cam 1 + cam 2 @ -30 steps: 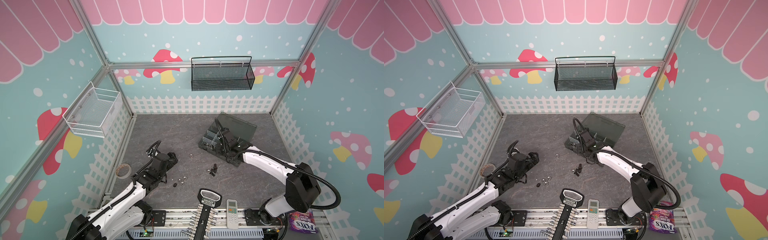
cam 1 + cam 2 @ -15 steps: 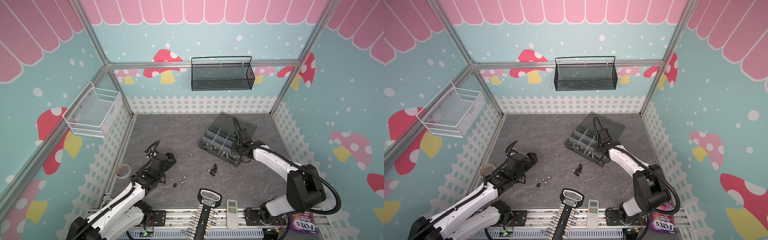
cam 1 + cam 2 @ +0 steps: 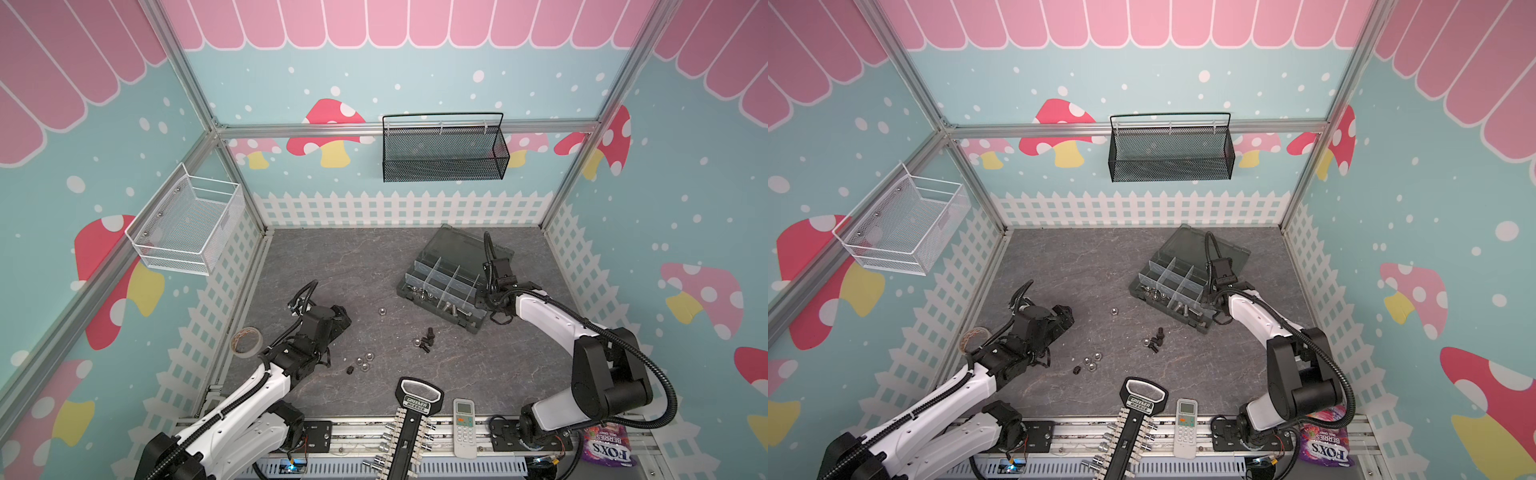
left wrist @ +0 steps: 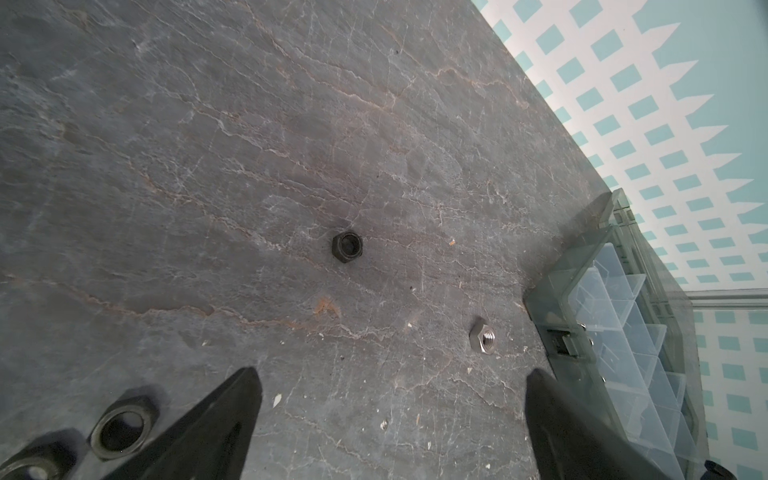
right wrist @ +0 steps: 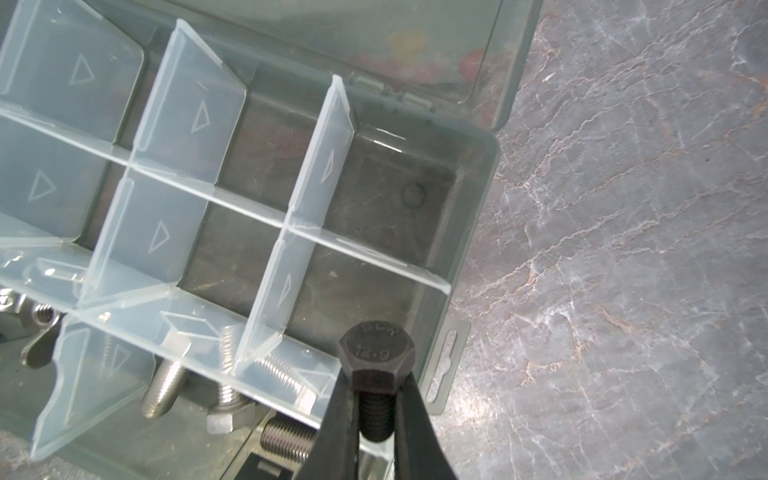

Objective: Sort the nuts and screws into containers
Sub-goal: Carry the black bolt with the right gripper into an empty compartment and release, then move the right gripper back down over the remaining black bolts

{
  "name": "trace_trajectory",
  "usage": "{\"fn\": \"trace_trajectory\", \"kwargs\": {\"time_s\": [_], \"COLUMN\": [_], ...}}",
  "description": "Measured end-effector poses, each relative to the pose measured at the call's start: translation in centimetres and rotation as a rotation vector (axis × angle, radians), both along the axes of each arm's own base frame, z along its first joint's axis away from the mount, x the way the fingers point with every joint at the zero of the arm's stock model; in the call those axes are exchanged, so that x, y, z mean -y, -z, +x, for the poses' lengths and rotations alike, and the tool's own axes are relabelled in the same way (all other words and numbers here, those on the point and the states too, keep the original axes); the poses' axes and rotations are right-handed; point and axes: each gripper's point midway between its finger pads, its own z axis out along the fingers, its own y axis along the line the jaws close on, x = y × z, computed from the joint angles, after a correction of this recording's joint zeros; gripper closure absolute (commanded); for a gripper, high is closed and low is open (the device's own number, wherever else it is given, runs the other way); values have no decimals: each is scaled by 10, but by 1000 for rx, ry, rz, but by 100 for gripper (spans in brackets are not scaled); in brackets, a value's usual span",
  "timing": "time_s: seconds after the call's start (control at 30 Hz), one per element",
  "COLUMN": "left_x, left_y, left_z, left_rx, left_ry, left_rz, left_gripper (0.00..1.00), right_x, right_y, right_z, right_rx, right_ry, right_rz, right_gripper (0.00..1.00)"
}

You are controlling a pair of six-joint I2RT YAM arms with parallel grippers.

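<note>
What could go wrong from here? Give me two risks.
1. The right gripper pinches the black bolt only by its threads, right at the box's end wall. The bolt may twist loose and land on the table or among the silver bolts.
2. The open left gripper sits close beside a black nut and may knock it away.

Free tabletop (image 3: 332, 266) left of organiser box (image 3: 441, 274); scattered nuts (image 3: 364, 359) nearer front
</note>
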Motion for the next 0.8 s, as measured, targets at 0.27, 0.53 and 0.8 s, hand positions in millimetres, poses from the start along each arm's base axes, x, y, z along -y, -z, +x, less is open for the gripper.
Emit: {"fn": "trace_trajectory", "kwargs": {"time_s": [0.27,0.53,0.8], "left_x": [1,-4,-7], "left_y": [3,4,22], "left_z": [1,5,1], "left_rx": [-17,-9,-35], "left_ry": [13,-4,-14], "left_rz": [-29,-67,-121], "left_gripper": [0,0,0], "right_x": [1,3,-16], "right_y": [3,-6,-63], "right_z": [6,3,-19], "right_rx": [7,24,148], "right_ry": [-13,-17,-52], "right_rz": [-1,-5,62], "right_gripper": [63,58,55]}}
